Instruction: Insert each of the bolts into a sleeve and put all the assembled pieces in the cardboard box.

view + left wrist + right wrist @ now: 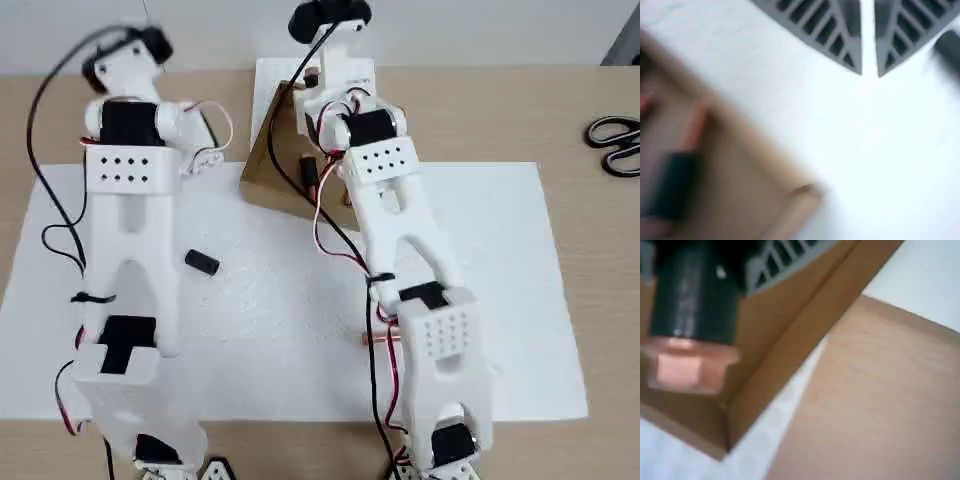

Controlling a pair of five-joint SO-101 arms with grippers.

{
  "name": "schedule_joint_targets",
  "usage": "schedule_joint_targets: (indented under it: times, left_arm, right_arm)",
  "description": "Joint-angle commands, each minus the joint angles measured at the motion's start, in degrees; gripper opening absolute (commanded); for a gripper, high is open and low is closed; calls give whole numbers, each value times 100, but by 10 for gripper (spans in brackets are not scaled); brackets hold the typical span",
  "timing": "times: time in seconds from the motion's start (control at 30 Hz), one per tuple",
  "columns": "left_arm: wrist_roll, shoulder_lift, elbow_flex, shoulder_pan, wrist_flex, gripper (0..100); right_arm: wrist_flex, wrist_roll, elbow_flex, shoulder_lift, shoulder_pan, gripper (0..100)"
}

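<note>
- My R claw (pixel 705 270): clamped on black sleeve (pixel 690 300) w/ copper bolt (pixel 685 367) thru it, over the box (pixel 790 335) inside.
- My L claw (pixel 869 70): fingers a crack apart, nothing in it, above white paper (pixel 840 140) near box corner.
- In box: two done pieces (pixel 672 185).
- On paper: loose sleeve (pixel 201 262) & loose bolt (pixel 380 338), well apart.

From my remote seat this reads as a small robotics lab or hobby bench: a wooden desk (pixel 500 110) against a pale wall (pixel 450 30), a white sheet (pixel 500 300) spread on it, scissors (pixel 615 145) lying about, and printed white arms (pixel 128 250) (loose wires (pixel 318 222) showing).
</note>
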Motion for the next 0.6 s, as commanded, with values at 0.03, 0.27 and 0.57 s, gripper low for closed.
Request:
schedule_joint_targets:
  times: [0.03,0.27,0.57]
  left_arm:
    - [53,-229,242,-114,88,6]
    - [35,-229,242,-79,88,6]
    - [-229,-229,242,-70,88,6]
  right_arm:
    - [400,-53,-1002,576,57,4]
    - [426,-35,-1011,1376,189,9]
    - [585,-35,-1222,1358,84,285]
